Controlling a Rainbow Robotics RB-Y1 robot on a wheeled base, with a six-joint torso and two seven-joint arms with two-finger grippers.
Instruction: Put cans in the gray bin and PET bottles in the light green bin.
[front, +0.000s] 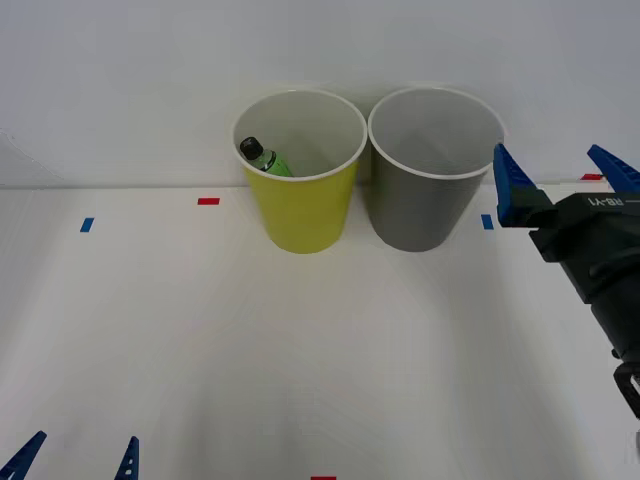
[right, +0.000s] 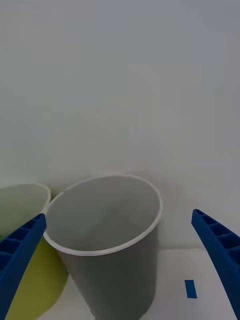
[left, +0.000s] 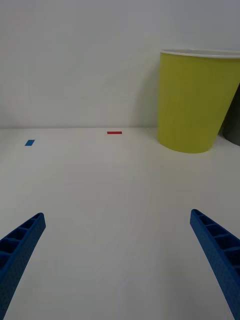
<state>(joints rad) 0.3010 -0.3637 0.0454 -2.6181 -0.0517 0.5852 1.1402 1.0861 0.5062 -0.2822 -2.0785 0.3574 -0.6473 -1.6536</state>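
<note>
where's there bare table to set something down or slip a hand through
The widest bare stretch runs from the two bins forward to the left gripper, between the blue tape and the raised right gripper. It is tight where the light green bin and gray bin meet, and the green bin holds a bottle.
</note>
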